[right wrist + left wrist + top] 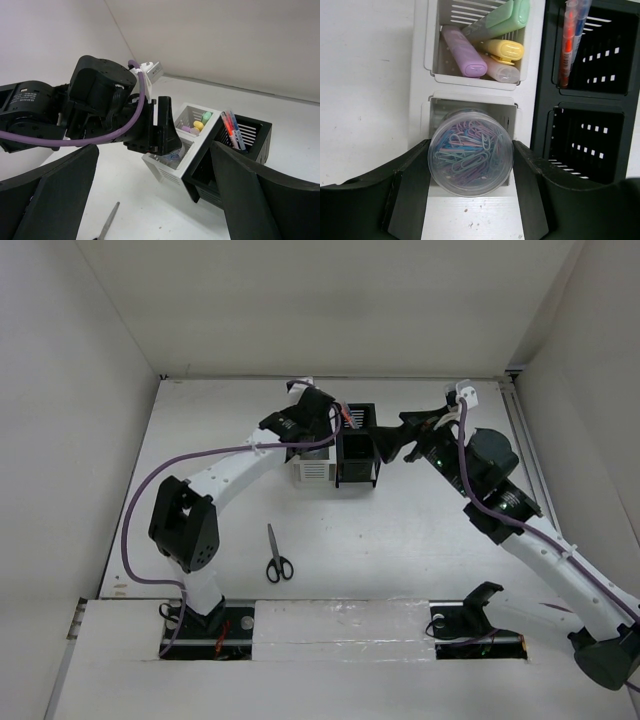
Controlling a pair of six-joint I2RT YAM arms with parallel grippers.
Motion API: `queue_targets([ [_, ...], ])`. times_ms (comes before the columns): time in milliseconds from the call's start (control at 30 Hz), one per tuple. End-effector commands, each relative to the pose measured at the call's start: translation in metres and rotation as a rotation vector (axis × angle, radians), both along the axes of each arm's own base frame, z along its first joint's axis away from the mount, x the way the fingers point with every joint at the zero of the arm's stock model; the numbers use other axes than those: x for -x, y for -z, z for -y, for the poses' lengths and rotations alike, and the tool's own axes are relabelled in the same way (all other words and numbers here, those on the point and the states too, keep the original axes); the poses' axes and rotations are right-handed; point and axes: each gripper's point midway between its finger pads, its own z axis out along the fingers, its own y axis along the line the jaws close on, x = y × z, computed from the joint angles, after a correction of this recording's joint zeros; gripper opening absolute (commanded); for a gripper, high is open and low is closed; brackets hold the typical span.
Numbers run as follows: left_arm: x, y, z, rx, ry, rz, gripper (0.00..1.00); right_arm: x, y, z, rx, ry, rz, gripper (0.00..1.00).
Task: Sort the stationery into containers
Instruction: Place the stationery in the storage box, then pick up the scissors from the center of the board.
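Left fingers (412,195) grip clear round paperclip tub (471,159) between them, over white organizer (435,75). Right fingers (55,200) spread wide, black organizer (260,135) ahead. Scissors (277,558) on table (400,540).

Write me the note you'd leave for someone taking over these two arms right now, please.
Left gripper: closed on the clear tub of paper clips, at the mouth of one white organizer compartment; not yet released.
Right gripper: open, holding nothing, near the black organizer.
Done: highlighters in the white organizer's other compartment; pens in one black compartment.
Left: release the tub; the scissors lie on the table. The second black compartment looks empty.
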Motion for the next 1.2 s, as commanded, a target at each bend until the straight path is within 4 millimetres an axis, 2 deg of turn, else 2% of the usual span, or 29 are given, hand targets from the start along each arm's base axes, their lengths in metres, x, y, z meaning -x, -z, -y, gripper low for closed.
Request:
queue_targets([
  [0, -0.005, -0.051, 0.007, 0.058, 0.005, 0.118, 0.41, 0.000, -0.004, -0.003, -0.011, -0.017, 0.009, 1.00],
  [100, -0.004, -0.054, 0.008, 0.067, 0.020, 0.124, 0.57, 0.000, -0.008, -0.002, -0.009, -0.015, 0.022, 1.00],
  [167, -0.003, -0.067, 0.009, 0.095, 0.026, 0.151, 0.74, -0.002, -0.005, -0.003, -0.004, -0.015, 0.015, 1.00],
  [200, -0.002, -0.064, 0.008, 0.089, 0.026, 0.144, 0.78, -0.002, -0.005, -0.003, -0.004, -0.015, 0.015, 1.00],
  [233, -0.001, -0.068, 0.007, 0.096, 0.026, 0.152, 0.80, -0.002, -0.005, -0.003, -0.004, -0.015, 0.015, 1.00],
  [267, -0.001, -0.068, 0.007, 0.096, 0.026, 0.153, 0.91, -0.002, -0.005, -0.003, -0.004, -0.015, 0.015, 1.00],
  [333, -0.001, -0.068, 0.007, 0.096, 0.026, 0.153, 0.99, -0.002, -0.005, -0.003, -0.004, -0.015, 0.015, 1.00],
  [433, 0.005, -0.082, 0.005, 0.109, 0.015, 0.178, 0.99, -0.002, -0.005, -0.003, -0.004, -0.015, 0.015, 1.00],
  [467, 0.012, -0.097, 0.006, 0.120, 0.017, 0.211, 0.99, -0.002, -0.005, -0.003, -0.004, -0.015, 0.015, 1.00],
  [533, 0.020, -0.105, -0.013, 0.086, -0.072, 0.238, 0.99, -0.002, -0.005, -0.003, -0.004, -0.015, 0.015, 1.00],
  [567, 0.027, -0.118, -0.024, 0.097, -0.114, 0.258, 0.99, 0.001, -0.009, -0.002, -0.010, -0.015, 0.023, 1.00],
  [633, 0.041, -0.111, -0.053, 0.051, -0.206, 0.245, 0.99, 0.003, -0.013, 0.000, -0.017, -0.015, 0.033, 1.00],
  [667, 0.049, -0.109, -0.062, 0.080, -0.260, 0.242, 0.99, 0.005, -0.013, -0.001, -0.016, -0.026, 0.034, 1.00],
  [700, 0.062, -0.117, -0.075, 0.112, -0.287, 0.259, 0.99, 0.007, -0.016, 0.000, -0.021, -0.026, 0.042, 1.00],
  [733, 0.075, -0.087, -0.085, 0.079, -0.298, 0.213, 0.99, 0.007, -0.016, 0.000, -0.021, -0.026, 0.042, 1.00],
  [800, 0.096, -0.061, -0.096, 0.090, -0.313, 0.164, 0.99, 0.010, -0.013, 0.001, -0.016, -0.035, 0.036, 1.00],
  [833, 0.114, -0.034, -0.106, 0.096, -0.323, 0.117, 0.99, 0.011, -0.013, 0.000, -0.008, -0.045, 0.042, 1.00],
  [900, 0.144, 0.007, -0.117, 0.100, -0.324, 0.016, 0.99, 0.011, -0.008, -0.002, -0.001, -0.054, 0.034, 1.00],
  [933, 0.147, 0.003, -0.113, 0.133, -0.308, 0.013, 0.99, 0.012, -0.003, -0.004, 0.006, -0.068, 0.028, 1.00],
  [967, 0.161, 0.024, -0.119, 0.115, -0.302, -0.040, 0.99, 0.012, -0.003, -0.004, 0.013, -0.067, 0.033, 1.00],
  [1033, 0.179, 0.034, -0.117, 0.143, -0.263, -0.098, 0.99, 0.015, -0.003, -0.007, 0.015, -0.089, 0.035, 1.00],
  [1067, 0.192, 0.036, -0.118, 0.150, -0.234, -0.110, 0.99, 0.012, 0.002, -0.009, 0.022, -0.090, 0.023, 1.00],
  [1167, 0.208, 0.027, -0.101, 0.219, -0.179, -0.128, 0.99, 0.010, 0.011, -0.018, 0.040, -0.125, 0.002, 1.00],
])
